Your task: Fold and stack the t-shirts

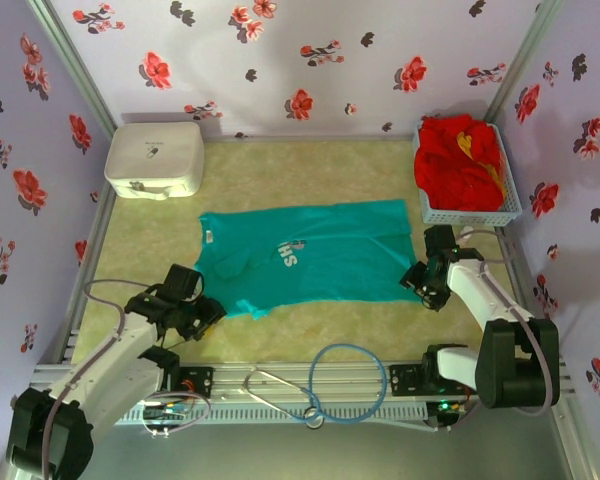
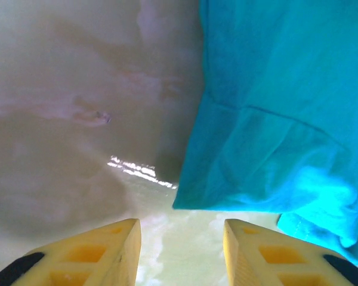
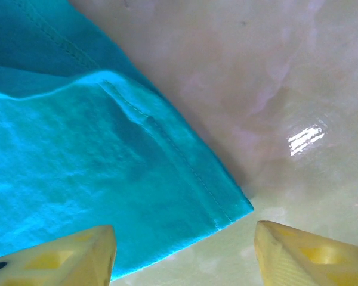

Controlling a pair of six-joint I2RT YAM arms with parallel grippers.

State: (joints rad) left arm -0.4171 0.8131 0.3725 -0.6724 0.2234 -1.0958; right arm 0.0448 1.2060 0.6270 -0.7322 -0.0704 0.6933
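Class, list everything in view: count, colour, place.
teal-green cloth t-shirt: one, teal with white lettering, folded in half lengthwise mid-table.
white latticed plastic basket: one, white, far right corner.
bright red cloth t-shirts: count unclear, red with a yellow mark, heaped in the basket.
white rounded plastic box: one, white, far left corner.
blue stethoscope: one, blue, near edge.
left end effector: one, yellow fingers, open, beside the shirt's near left corner.
right end effector: one, yellow fingers, open, at the shirt's near right corner.

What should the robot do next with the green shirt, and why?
Probably lower the right fingers onto the hem corner of the teal t-shirt and pinch it. The shirt lies flat, already folded in half lengthwise, and those fingers stand open just short of that corner, holding nothing.
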